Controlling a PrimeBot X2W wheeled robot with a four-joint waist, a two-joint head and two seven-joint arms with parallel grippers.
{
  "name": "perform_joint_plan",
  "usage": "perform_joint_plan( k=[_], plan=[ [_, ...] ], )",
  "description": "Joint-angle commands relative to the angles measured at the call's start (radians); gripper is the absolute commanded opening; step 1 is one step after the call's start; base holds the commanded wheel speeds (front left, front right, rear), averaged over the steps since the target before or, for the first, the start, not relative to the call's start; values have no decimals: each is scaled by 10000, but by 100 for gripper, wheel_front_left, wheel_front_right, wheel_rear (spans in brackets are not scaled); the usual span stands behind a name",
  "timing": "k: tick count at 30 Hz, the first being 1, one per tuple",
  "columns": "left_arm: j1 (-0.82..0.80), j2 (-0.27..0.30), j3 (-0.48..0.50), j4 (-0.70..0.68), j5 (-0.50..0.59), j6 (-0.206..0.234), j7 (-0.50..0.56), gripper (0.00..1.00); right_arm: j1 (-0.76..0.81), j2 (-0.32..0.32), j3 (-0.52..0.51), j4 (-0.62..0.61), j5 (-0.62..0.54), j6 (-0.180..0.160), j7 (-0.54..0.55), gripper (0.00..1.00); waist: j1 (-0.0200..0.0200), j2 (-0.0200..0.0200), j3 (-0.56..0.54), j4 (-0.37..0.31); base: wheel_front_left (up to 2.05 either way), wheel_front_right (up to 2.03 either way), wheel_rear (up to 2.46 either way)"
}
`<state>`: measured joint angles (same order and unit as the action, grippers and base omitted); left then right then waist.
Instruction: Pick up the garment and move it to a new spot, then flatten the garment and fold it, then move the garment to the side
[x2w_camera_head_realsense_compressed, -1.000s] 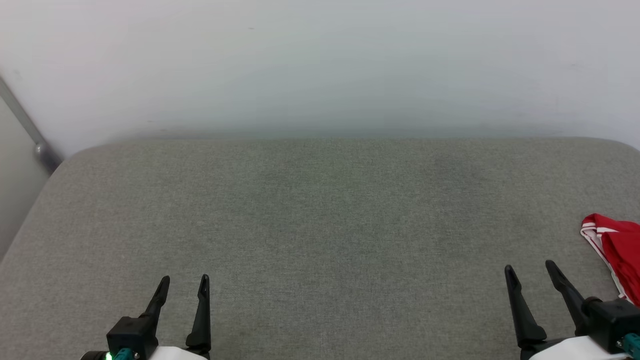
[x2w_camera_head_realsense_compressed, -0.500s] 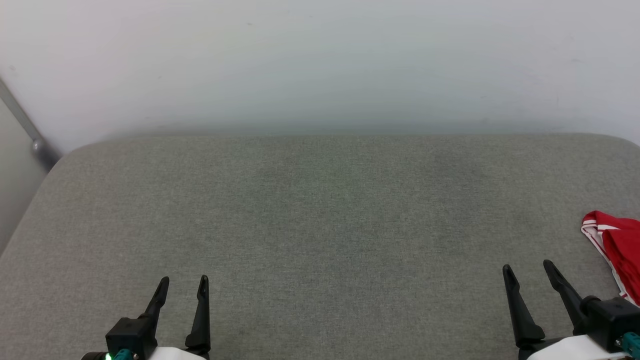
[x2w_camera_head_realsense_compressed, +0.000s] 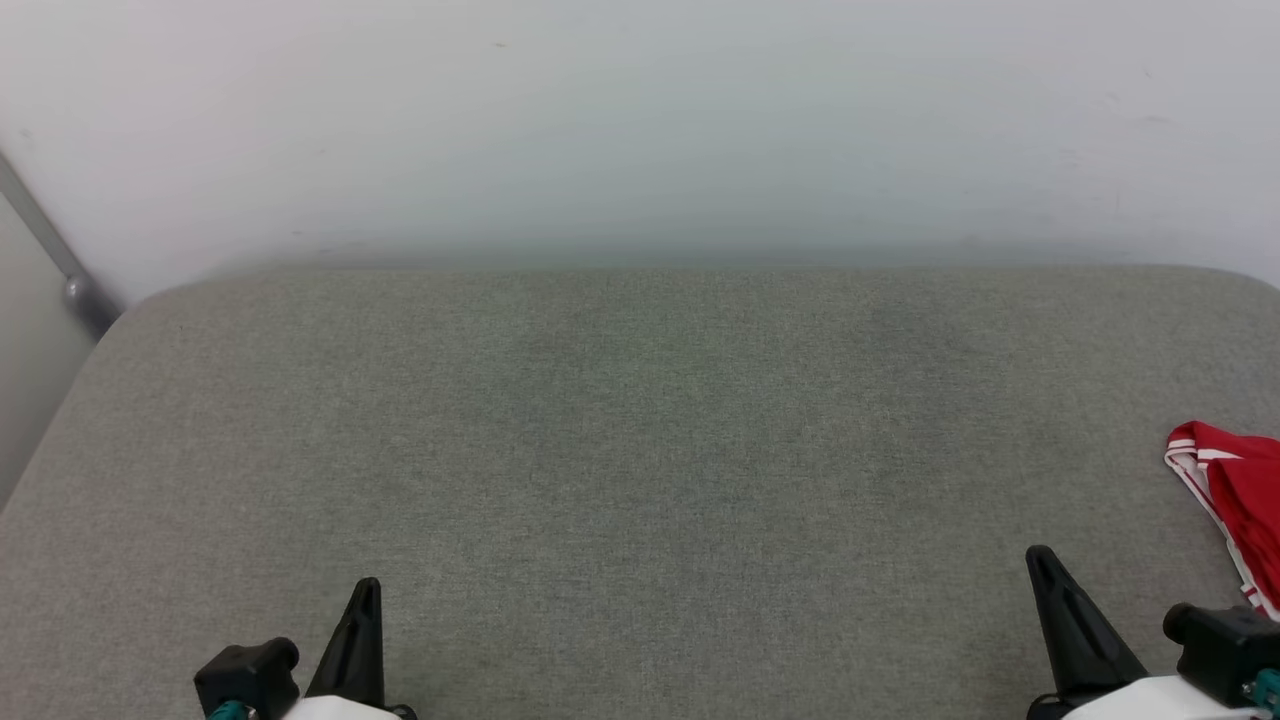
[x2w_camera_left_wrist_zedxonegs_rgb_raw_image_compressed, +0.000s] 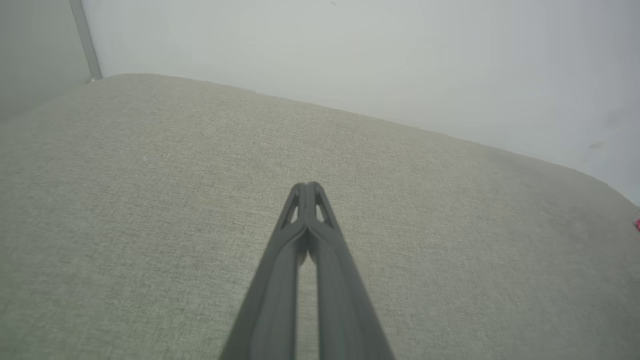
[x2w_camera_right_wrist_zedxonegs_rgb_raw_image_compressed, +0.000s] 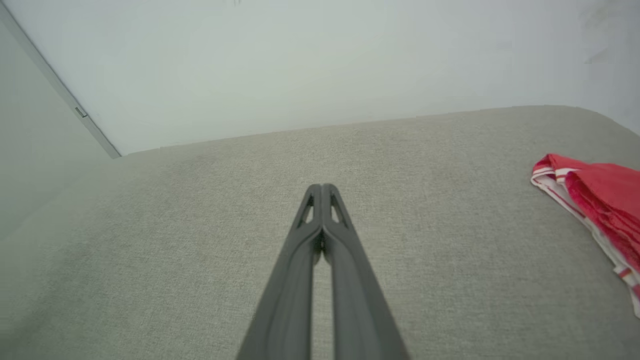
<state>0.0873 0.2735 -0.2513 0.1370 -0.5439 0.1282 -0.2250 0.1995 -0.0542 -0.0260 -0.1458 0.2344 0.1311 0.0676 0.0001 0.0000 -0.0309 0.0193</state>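
The left gripper (x2w_camera_head_realsense_compressed: 366, 590) sat at the lower left of the head view, low over the grey cushion (x2w_camera_head_realsense_compressed: 640, 450). Its two dark fingers (x2w_camera_head_realsense_compressed: 355, 650) were pressed together into a single spike pointing away from the robot toward the wall (x2w_camera_head_realsense_compressed: 640, 130). In the left wrist view the fingers met at the tips with only a thin slit lower down, and nothing was between them. They slanted over bare cushion, though whether they touched it could not be told.

The right gripper (x2w_camera_head_realsense_compressed: 1042, 555) was at the lower right of the head view in much the same pose. Its fingers were closed on each other, empty, and aimed forward with a slight lean to the left. A pale forearm (x2w_camera_head_realsense_compressed: 1150, 700) and a black block (x2w_camera_head_realsense_compressed: 1225, 650) showed behind them at the bottom edge. The right wrist view showed the tips touching above open cushion.

The garment (x2w_camera_head_realsense_compressed: 1240, 500) lay bunched on the cushion at the far right edge of the head view and was cut off by the frame. It was red with a white border and thin red stripes. It was to the right of the right gripper, near it but not touching, and well apart from the left gripper. In the right wrist view it lay to the right of the closed fingers.

A grey metal rail (x2w_camera_head_realsense_compressed: 50, 250) ran diagonally down the wall past the cushion's far left corner.
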Motion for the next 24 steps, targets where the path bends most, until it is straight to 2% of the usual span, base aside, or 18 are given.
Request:
perform_joint_plan(
  k=[1,24],
  plan=[
    [-290,1,189,-91,-398,-113,84,0,-329,-96,3,-1,577,0,-54,0,0,0,5,-3,0,0,0],
    [-848,-585,1136,312,-3553,-871,993,0,-1197,-283,33,1173,4768,-1,-144,0,0,0,70,-41,0,0,0]
  ],
)
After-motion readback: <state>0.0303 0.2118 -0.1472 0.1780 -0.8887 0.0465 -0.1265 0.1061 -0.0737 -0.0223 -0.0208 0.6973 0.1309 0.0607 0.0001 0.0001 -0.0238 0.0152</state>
